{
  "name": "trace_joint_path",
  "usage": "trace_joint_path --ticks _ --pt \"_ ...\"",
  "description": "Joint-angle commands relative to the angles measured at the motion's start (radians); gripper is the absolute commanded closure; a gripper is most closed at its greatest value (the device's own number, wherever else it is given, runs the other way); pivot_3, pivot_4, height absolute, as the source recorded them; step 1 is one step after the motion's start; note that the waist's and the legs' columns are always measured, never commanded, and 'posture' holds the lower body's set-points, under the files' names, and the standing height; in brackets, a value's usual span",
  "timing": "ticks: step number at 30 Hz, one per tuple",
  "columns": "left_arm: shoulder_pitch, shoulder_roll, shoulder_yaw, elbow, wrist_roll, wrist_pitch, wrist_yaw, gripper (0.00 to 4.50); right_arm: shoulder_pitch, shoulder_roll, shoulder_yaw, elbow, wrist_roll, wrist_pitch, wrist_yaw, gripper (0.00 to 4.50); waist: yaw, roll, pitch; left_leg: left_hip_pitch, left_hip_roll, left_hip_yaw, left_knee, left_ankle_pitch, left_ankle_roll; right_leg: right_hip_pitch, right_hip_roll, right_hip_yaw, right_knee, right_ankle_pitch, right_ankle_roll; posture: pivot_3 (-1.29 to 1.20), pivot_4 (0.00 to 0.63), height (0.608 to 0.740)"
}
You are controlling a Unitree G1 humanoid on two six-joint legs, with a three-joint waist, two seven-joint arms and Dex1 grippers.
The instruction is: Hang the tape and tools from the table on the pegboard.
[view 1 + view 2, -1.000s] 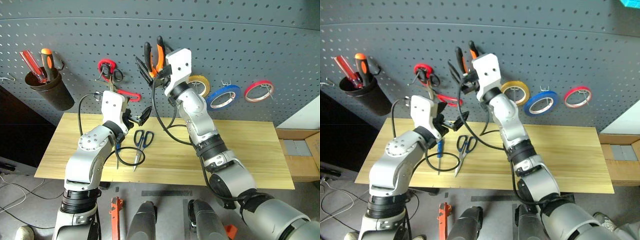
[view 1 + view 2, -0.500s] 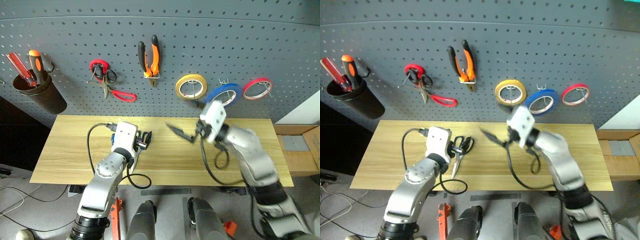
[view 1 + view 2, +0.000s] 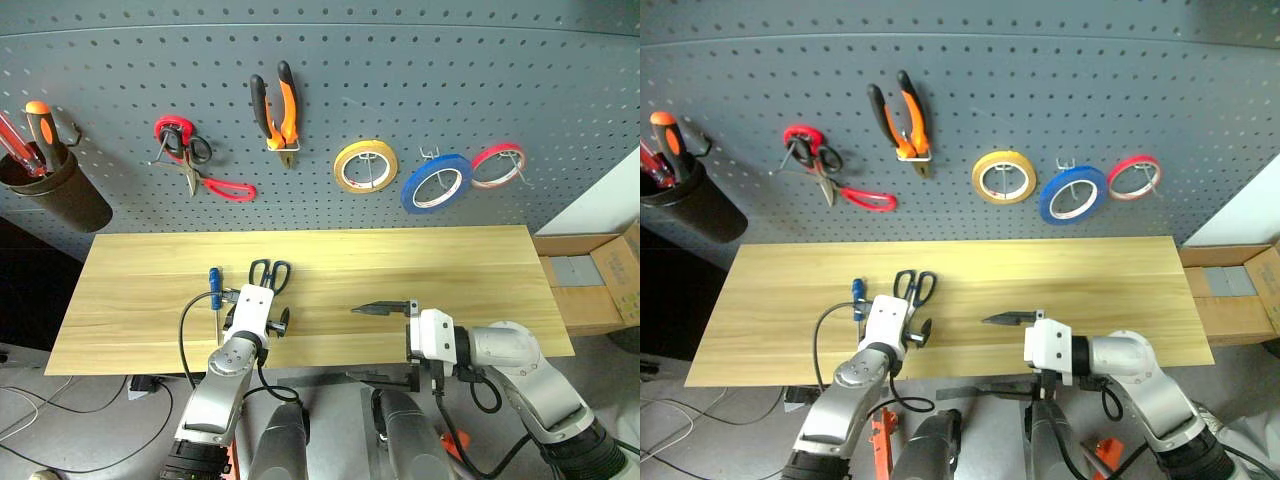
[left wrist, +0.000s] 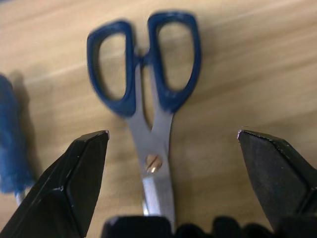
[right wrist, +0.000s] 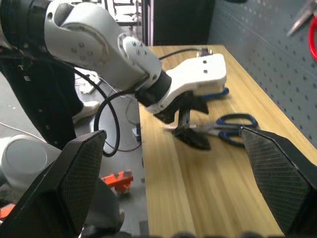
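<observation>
Blue-handled scissors lie flat on the wooden surface, beside a small blue screwdriver. The left pincer hovers wide open over the scissors' blades, gripping nothing. The right pincer is wide open, empty. Pliers and blue tape hang on the pegboard above the scissors.

Light grained wooden table, matt perforated pegboard, scissors with shiny metal blades, smooth blue plastic handles
</observation>
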Motion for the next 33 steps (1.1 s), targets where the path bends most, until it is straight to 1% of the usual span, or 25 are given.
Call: trace_joint_path --ticks 1,6,10,12,14,18,21,23,29,33 --pt "0.016 0.0 0.016 -0.01 0.023 0.038 0.016 0.0 -0.039 0.026 0.015 0.009 0.0 -0.015 0.006 0.03 0.001 0.0 0.001 0.0 0.0 0.0 0.0 0.0 0.0 0.0 0.0 0.0 0.0 0.0 0.0 -0.03 0.38 0.74" --pt "0.023 0.02 -0.001 -0.003 0.022 0.075 -0.024 0.0 -0.052 0.036 0.031 0.024 -0.013 -0.023 0.01 0.03 0.004 0.001 0.002 0.0 0.0 -0.001 -0.001 0.0 0.0 0.001 0.0 0.0 -0.002 0.0 0.001 -0.02 0.384 0.74" --pt "0.023 0.024 0.001 -0.003 0.013 0.089 -0.054 0.0 -0.025 0.015 0.035 0.087 -0.048 -0.078 0.021 0.03 0.006 0.002 0.002 0.003 0.0 -0.001 -0.001 0.0 0.0 0.003 -0.001 0.0 -0.002 -0.001 0.001 -0.02 0.384 0.74" --pt "0.021 0.025 0.005 -0.005 0.014 0.094 -0.059 0.38 -0.014 0.009 0.031 0.111 -0.056 -0.097 0.019 0.0 0.006 0.003 0.003 0.003 0.0 -0.001 -0.002 0.0 0.0 0.003 -0.002 0.001 -0.002 -0.001 0.002 -0.02 0.384 0.74" --pt "0.021 0.027 0.007 -0.006 0.016 0.098 -0.064 0.87 -0.008 0.006 0.03 0.124 -0.06 -0.114 0.018 0.0 0.006 0.003 0.003 0.003 0.0 0.0 -0.002 0.0 0.0 0.003 -0.002 0.001 -0.002 -0.001 0.002 -0.02 0.382 0.74" --pt "0.017 0.026 0.011 -0.007 0.016 0.108 -0.072 2.25 -0.01 0.009 0.021 0.137 -0.066 -0.129 0.007 0.0 0.003 0.004 0.003 0.004 0.0 -0.001 -0.002 0.0 0.0 0.003 -0.001 0.0 -0.002 -0.001 0.002 -0.03 0.377 0.74" --pt "0.015 0.02 0.017 -0.006 0.014 0.11 -0.072 3.39 -0.017 0.02 0.019 0.134 -0.066 -0.128 0.001 0.0 0.002 0.004 0.003 0.004 0.0 -0.001 -0.002 0.0 0.0 0.003 -0.001 0.001 -0.002 -0.001 0.002 -0.03 0.368 0.74" --pt "0.013 0.016 0.018 -0.004 0.015 0.111 -0.068 4.01 -0.02 0.023 0.019 0.135 -0.065 -0.129 0.001 0.0 0.003 0.004 0.003 0.004 0.0 -0.001 -0.002 0.0 0.0 0.004 -0.001 0.001 -0.002 -0.001 0.002 -0.02 0.365 0.74" --pt "0.001 0.003 0.026 0.004 0.01 0.091 -0.06 4.01 -0.025 0.027 0.017 0.145 -0.057 -0.141 0.011 0.0 0.004 0.004 0.003 0.004 0.0 -0.001 -0.002 0.0 0.0 0.004 -0.002 0.0 -0.003 -0.001 0.002 -0.01 0.35 0.74" --pt "0.043 0.015 0.021 -0.072 0.004 0.044 -0.088 4.01 -0.016 0.039 -0.016 0.107 0.003 -0.096 -0.003 0.0 0.005 0.004 0.003 0.004 0.0 -0.002 -0.002 0.0 0.0 0.003 -0.002 0.0 -0.003 -0.001 0.002 0.0 0.329 0.74"
